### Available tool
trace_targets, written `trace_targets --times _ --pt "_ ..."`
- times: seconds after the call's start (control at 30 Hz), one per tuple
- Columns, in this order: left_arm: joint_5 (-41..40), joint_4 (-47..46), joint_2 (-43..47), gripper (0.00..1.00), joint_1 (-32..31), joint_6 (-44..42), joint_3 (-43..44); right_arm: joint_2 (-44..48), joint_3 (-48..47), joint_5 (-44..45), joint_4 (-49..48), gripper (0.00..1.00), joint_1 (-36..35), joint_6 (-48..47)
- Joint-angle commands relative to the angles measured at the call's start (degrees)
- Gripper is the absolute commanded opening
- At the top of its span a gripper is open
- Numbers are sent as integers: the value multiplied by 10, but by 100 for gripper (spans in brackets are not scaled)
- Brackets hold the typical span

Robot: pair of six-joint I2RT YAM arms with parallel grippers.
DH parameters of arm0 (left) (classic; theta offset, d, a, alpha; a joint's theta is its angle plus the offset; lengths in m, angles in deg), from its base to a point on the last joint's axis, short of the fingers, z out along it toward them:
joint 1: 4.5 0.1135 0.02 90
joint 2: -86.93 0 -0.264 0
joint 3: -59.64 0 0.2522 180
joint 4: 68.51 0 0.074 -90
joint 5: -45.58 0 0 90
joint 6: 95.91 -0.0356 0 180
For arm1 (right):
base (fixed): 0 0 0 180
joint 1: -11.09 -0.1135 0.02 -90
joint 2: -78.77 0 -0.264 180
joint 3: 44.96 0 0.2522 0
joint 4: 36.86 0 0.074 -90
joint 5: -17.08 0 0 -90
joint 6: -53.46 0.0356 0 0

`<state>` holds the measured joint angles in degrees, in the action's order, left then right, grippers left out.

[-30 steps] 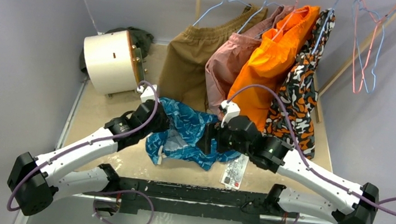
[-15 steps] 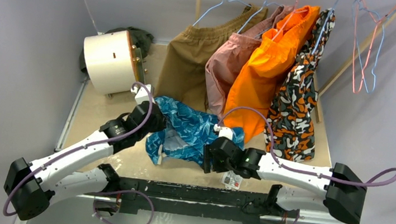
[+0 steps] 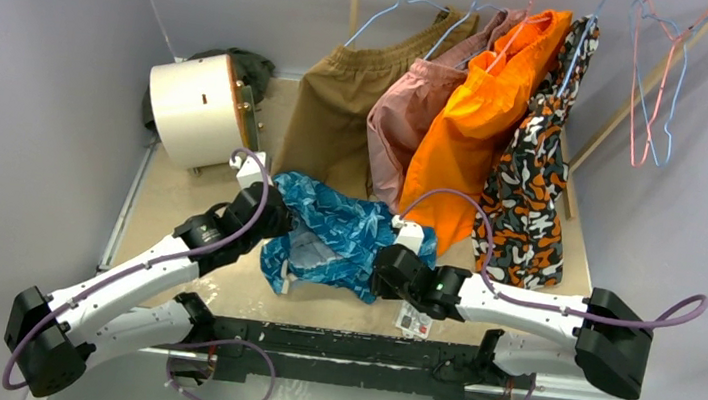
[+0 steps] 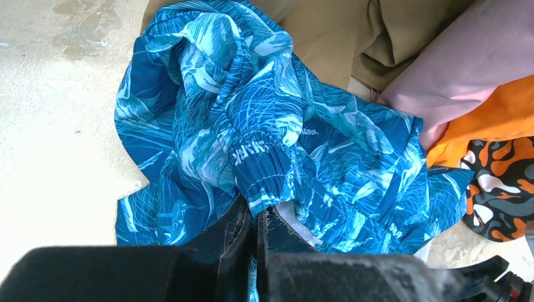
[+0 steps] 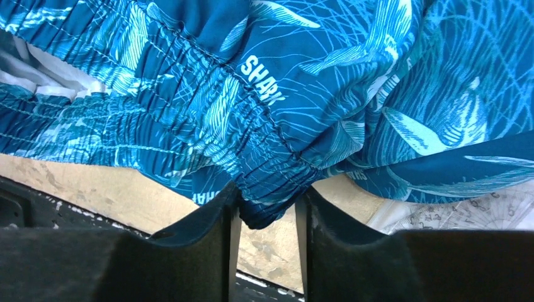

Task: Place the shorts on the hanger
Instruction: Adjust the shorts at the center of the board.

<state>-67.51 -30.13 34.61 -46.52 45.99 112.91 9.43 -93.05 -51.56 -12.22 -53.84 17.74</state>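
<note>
The blue-and-teal shorts (image 5: 352, 88) fill the upper part of the view. Their elastic waistband (image 5: 208, 107) carries the white word "SHARK". A fold of this waistband hangs down into the right gripper (image 5: 266, 211), between its two black fingers (image 5: 201, 251). It is not clear if they already press it. Below lies the beige table (image 5: 94, 189), and at the right a white printed paper (image 5: 453, 211).

Shorts (image 3: 331, 238) are heaped at table (image 3: 169, 199) centre. Left gripper (image 3: 273, 213) is set at the heap's 9 o'clock, waistband pinched in its jaws. Right gripper (image 3: 385, 264) is at 4 o'clock, a waistband fold between its jaws. Card (image 3: 414, 315) is laid at 5 o'clock. Drum (image 3: 194, 109) is placed at 10 o'clock. Hung garments (image 3: 461, 112) are ranged from 12 to 1 o'clock. Hanger (image 3: 634, 86) is hung at 2 o'clock, well apart.
</note>
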Motion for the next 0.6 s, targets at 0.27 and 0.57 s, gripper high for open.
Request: trace_targets --times 0.27,0.57 --pt "-1 12 25 0 3 -11 -3 67 -97 142 120 0 21 -46" --pt "13 28 -7 42 2 -84 22 58 -127 94 103 0 91 -164"
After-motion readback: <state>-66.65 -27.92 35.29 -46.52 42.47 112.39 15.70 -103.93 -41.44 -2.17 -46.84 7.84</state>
